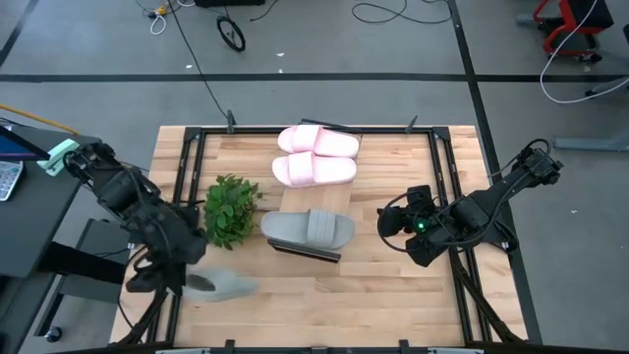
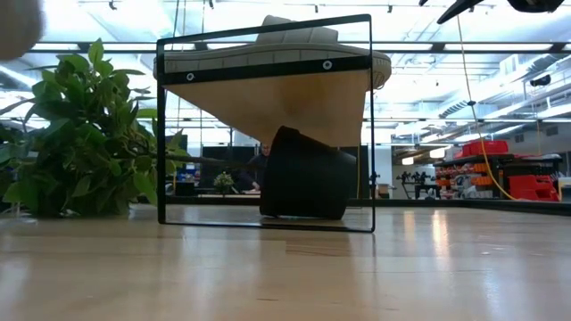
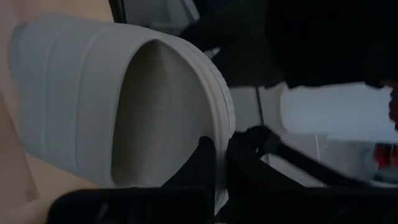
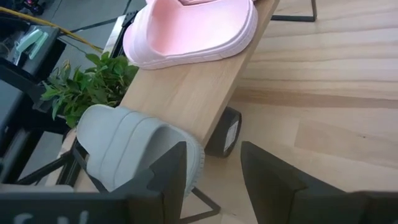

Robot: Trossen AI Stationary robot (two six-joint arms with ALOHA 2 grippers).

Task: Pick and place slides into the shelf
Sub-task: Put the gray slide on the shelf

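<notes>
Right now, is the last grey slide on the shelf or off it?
Off. The fourth grey slide is near the table's front-left edge at the left gripper, apart from the shelf.

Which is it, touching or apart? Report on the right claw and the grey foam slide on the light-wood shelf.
Apart. The high view shows bare tabletop between the right claw and the grey foam slide.

The worktop [image 1: 393, 285] is pale planked wood with a soft sheen, glossier in the low view. The shelf [image 4: 186, 93] top is smooth light wood on dark matt edging. Both pink slides [image 1: 314, 155] look like smooth matt foam; the grey slide [image 1: 308, 229] is matt with a ribbed band. The plant [image 1: 231, 209] is leafy.
</notes>
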